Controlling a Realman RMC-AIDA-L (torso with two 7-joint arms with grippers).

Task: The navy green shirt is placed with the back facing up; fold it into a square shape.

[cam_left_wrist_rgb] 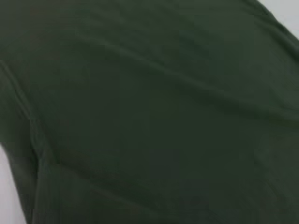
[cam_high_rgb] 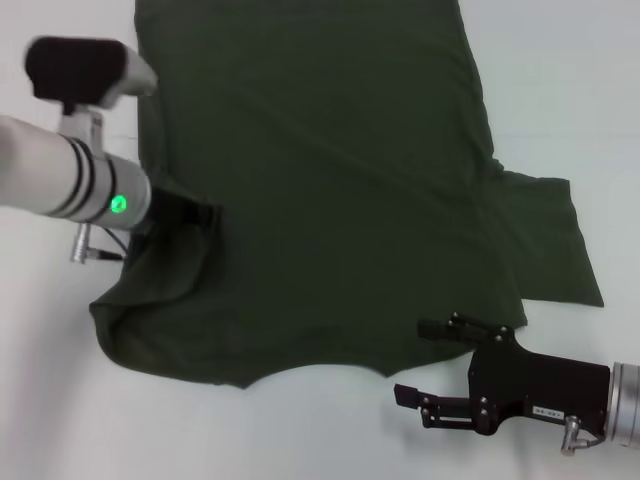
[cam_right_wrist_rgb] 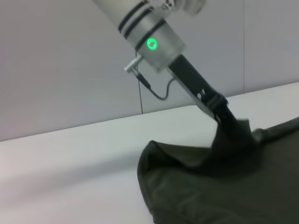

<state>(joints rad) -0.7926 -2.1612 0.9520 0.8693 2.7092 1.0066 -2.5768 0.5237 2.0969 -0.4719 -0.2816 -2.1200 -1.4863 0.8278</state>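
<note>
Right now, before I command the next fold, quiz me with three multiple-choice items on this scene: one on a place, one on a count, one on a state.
1. Where is the left claw?
A. At the navy green shirt, near its left sleeve
B. Parked off the cloth
C. At the right sleeve

2. How many sleeves lie spread out flat on the table?
A. None
B. One
C. Two

3. How is the right claw?
A. Shut on the collar
B. Open, beside the shirt's near edge
C. Shut on the hem

Answers:
1. A: the head and right wrist views show it pinching raised cloth there.
2. B: only the right sleeve is spread out; the left one is bunched.
3. B: the head view shows its fingers apart with nothing between them.
</note>
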